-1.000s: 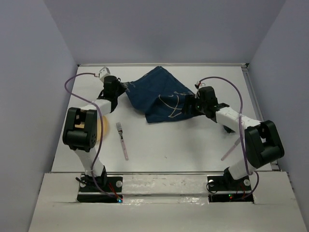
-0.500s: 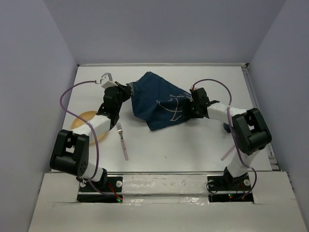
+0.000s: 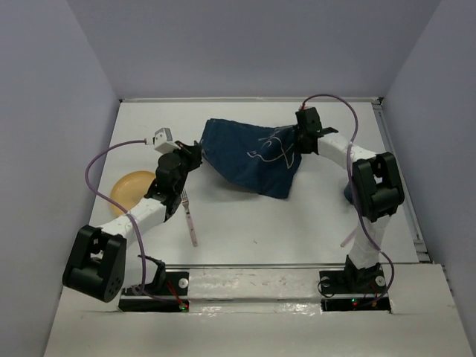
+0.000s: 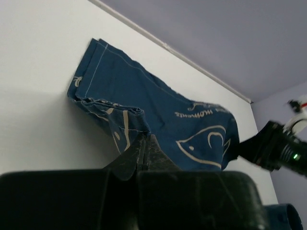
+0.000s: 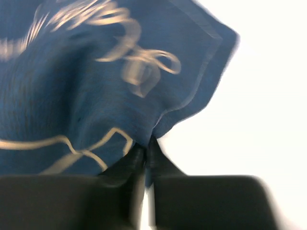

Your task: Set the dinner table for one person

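Two of my claws are pinching one dark blue cloth (image 3: 253, 156) from opposite sides, above the far half of the bench (image 3: 260, 216). That bench is a wide, flat, plain white rectangle that spreads beneath everything and reaches the grey walls on three sides. My left claw (image 4: 144, 146) has its black fingers pressed tight on a bunched fold at the cloth's left side, with no gap showing between them. My right claw (image 5: 146, 146) nips a hemmed corner at the cloth's right side, its fingers drawn together on the fabric. The cloth is soft and woven, with pale stitching along its hems and cream looping script and outline drawings across it. It hangs slack between the two grips, creased and folded over itself at my left, and narrows to a low point facing the near edge. Whether that point touches the bench I cannot tell. Near the left edge lies a round, shallow yellow plate (image 3: 130, 186), smooth and partly hidden by my left arm. Just to its right a fork (image 3: 189, 216) lies flat, its metal tines toward the far edge and its slim pink handle toward the near edge. Toward the near right corner a thin pink handle (image 3: 349, 236) pokes out from behind my right arm.
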You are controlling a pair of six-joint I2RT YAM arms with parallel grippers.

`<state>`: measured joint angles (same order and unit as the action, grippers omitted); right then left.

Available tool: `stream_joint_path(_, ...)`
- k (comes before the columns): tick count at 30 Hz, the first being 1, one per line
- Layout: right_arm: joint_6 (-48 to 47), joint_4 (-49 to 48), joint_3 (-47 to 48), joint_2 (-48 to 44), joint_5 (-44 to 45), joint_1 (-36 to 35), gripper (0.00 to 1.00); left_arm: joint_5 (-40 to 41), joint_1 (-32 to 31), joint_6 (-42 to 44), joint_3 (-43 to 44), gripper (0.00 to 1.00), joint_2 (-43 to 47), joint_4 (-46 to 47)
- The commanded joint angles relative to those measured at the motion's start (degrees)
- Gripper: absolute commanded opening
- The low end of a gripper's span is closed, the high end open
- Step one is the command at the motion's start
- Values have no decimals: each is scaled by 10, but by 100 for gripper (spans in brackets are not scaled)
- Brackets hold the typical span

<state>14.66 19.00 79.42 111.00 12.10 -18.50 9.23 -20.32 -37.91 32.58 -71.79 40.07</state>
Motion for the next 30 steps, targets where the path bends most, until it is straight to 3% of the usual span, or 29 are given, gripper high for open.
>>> stream_joint_path(1, -53, 32, 88, -22, 84, 36, 60, 18, -15, 6, -37, 0, 36, 52)
stream_joint_path(3, -53, 35, 100, -48, 58, 36, 80, 23, -26, 6, -49, 0, 45, 57)
stream_joint_path(6, -24, 41, 43, -106, -43, 36, 81, 32, -39, 16, -54, 0, 46, 60)
stream_joint_path(8, 12, 13, -26, -142, -73, 23, 79, 32, -44, 24, -60, 0, 47, 61)
stream_joint_path(10, 58, -20, -153, -207, -73, 17, 75, 32, -46, 30, -64, 0, 53, 62)
stream_joint_path(12, 104, -62, -264, -270, -83, 12, 66, 39, -53, 41, -73, 0, 64, 64)
stream_joint_path(16, 132, -51, -351, -339, -92, -7, 57, 56, -70, 62, -83, 0, 87, 67)
stream_joint_path(25, 179, -7, -411, -376, -55, -36, 61, 62, -80, 90, -99, 0, 92, 74)
stream_joint_path(30, 196, -46, -429, -350, -55, -36, 56, 56, -80, 86, -103, 0, 91, 79)
